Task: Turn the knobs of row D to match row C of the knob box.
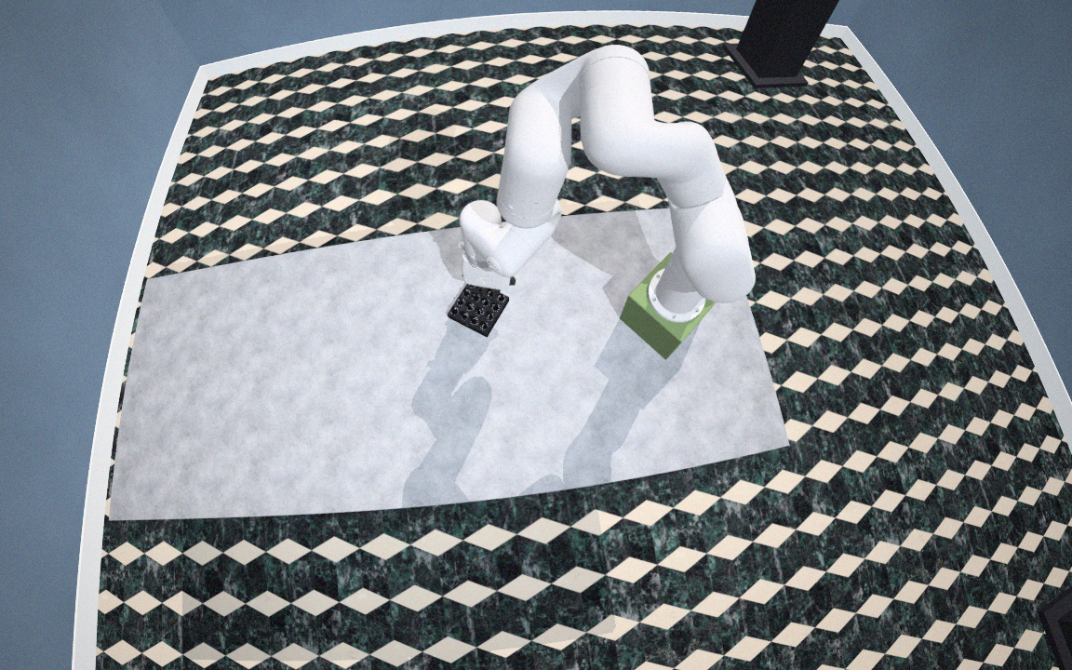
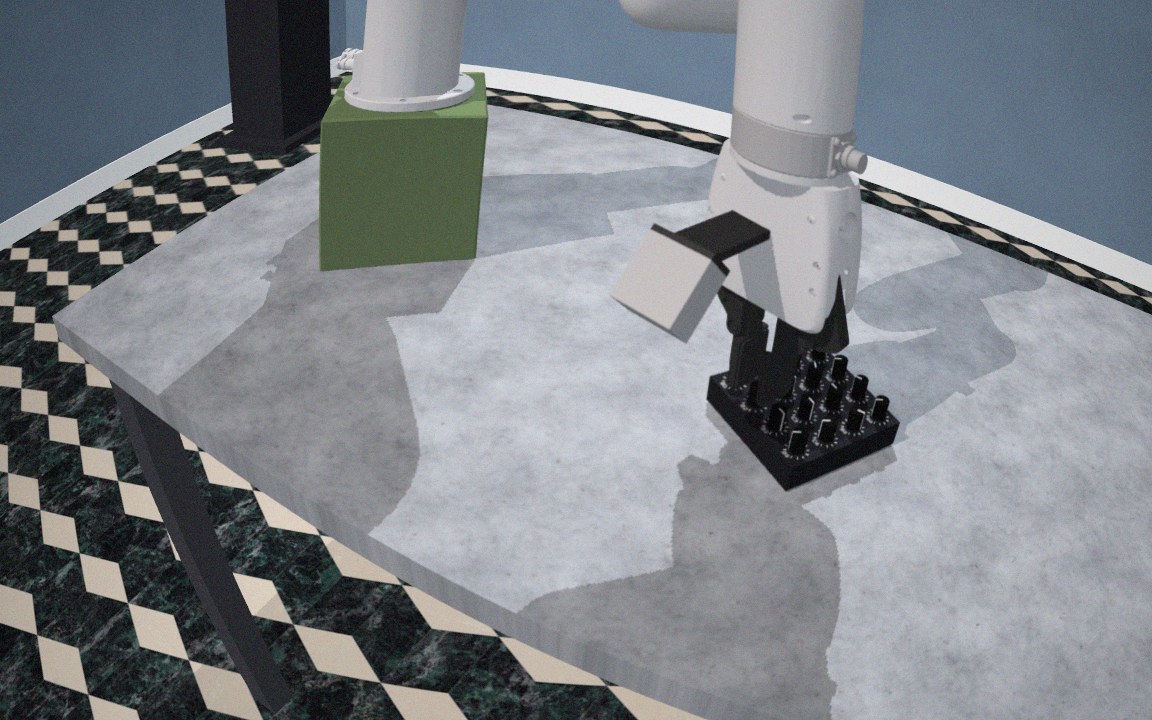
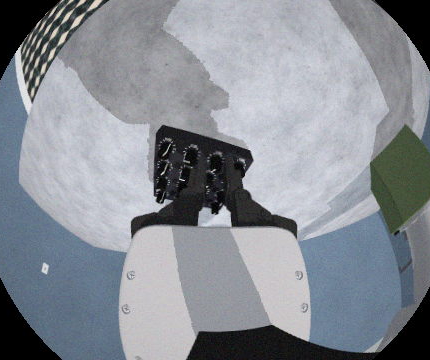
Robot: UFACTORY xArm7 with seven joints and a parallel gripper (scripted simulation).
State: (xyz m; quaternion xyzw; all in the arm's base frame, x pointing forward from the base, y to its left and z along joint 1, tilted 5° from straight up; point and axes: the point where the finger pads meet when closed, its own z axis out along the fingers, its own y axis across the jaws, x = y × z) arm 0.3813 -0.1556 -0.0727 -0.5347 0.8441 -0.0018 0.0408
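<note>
The black knob box stands flat on the table. Its small printed names are not legible; faint print suggests the row along the upper edge in the wrist view is row D. My gripper is slightly open, pointing down, with its fingers on either side of an edge-row knob, seemingly D2, without visibly clamping it. Its line is mostly hidden. The knob at the left end and the one behind it show lines at similar slants. The fingers hide other knobs.
The grey table carries the green base block of the arm. Neighbouring knobs stand close beside the fingers. Dark pillars rise beyond the table.
</note>
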